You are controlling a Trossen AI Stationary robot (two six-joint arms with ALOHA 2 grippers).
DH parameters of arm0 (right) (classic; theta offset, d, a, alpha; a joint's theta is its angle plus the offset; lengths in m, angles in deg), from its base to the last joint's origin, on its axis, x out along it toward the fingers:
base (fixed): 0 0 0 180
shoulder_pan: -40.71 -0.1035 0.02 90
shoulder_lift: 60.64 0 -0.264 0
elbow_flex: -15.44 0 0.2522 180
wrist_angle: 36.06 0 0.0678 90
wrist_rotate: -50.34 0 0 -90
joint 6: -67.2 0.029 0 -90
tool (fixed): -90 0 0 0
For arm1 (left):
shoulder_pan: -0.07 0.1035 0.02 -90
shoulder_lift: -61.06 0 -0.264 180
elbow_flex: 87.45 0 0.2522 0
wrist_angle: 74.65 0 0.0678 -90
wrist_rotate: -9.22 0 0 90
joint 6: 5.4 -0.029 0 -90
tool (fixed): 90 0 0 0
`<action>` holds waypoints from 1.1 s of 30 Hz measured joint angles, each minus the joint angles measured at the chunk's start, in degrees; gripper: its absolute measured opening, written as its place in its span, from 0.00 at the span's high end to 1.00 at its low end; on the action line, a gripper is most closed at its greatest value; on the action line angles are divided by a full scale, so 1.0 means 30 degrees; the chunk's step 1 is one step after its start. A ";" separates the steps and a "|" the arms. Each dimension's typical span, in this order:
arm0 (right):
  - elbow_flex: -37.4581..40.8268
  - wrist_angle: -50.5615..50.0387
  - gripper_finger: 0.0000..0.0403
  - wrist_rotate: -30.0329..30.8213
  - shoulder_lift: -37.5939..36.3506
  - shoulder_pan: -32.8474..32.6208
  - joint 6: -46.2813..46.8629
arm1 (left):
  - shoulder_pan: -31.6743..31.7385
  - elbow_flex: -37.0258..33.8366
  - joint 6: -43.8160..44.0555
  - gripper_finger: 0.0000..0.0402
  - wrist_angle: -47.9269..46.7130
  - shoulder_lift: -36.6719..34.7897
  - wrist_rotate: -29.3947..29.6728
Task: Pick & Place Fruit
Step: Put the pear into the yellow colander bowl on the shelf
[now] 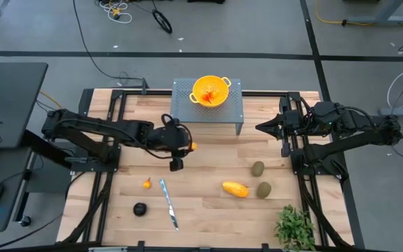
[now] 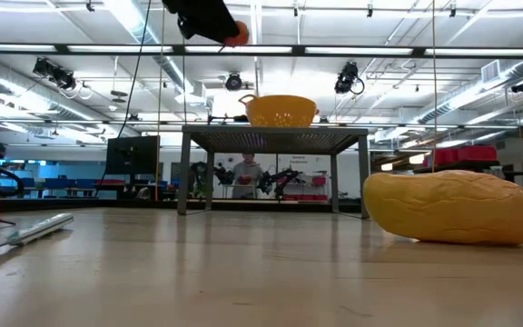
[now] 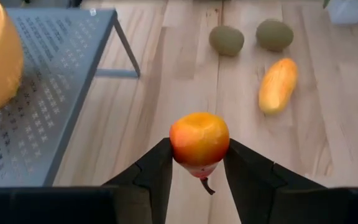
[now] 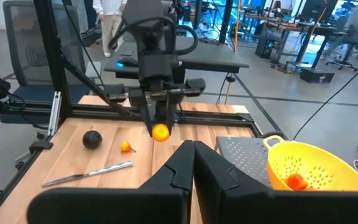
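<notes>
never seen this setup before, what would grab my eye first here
The left end effector holds a small orange-red fruit in the air, near the grey stand. On that stand sits a bright yellow colander with an orange-red piece already inside. The right end effector waits shut beside the stand.

I think I am working in a big robot lab. Past the wooden table [image 2: 243, 263] I see long ceiling lights [image 2: 143, 23], more desks with screens [image 4: 272, 9], rolling chairs [image 4: 344, 43], and cables [image 1: 117, 10] lying on the grey floor behind the table.
</notes>
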 joint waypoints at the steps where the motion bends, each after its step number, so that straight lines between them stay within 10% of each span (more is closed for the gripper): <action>1: 0.0000 0.0000 0.96 -0.0003 0.0000 0.0000 0.0000 | 0.0000 0.0000 -0.0021 0.64 -0.0034 -0.0117 0.0000; 33: 0.0000 0.0248 0.96 -0.0014 0.0000 0.0000 0.0021 | 0.6340 0.0007 -0.2881 0.64 0.1026 -0.1855 -0.2825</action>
